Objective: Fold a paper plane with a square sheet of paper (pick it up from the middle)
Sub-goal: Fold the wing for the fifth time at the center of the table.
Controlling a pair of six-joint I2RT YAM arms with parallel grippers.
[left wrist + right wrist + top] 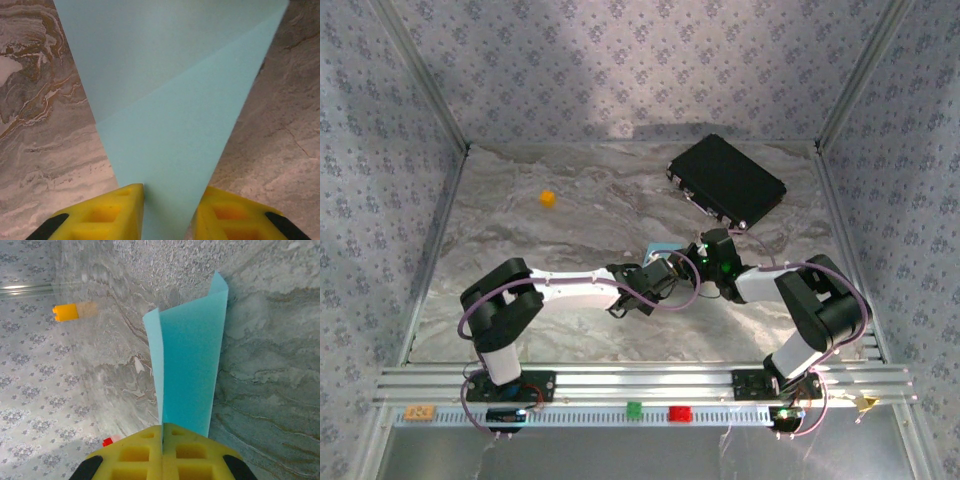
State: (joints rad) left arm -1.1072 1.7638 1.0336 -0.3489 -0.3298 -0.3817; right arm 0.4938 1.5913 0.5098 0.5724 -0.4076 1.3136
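The light-blue sheet of paper (660, 250) is held up above the middle of the table, folded along its length. In the right wrist view the paper (190, 370) rises as a doubled strip from my right gripper (163, 427), whose yellow fingers are pressed shut on its lower edge. In the left wrist view the paper (175, 100) shows a diagonal crease and narrows towards my left gripper (167, 210). Its yellow fingers (115, 212) stand apart on either side of that narrow end. From above, the left gripper (665, 272) and right gripper (705, 255) meet at the sheet.
A black rectangular case (727, 180) lies at the back right of the marbled table (570, 230). A small orange cube (548, 198) sits at the back left, also seen as the cube (66, 312) from the right wrist. Patterned walls enclose the sides.
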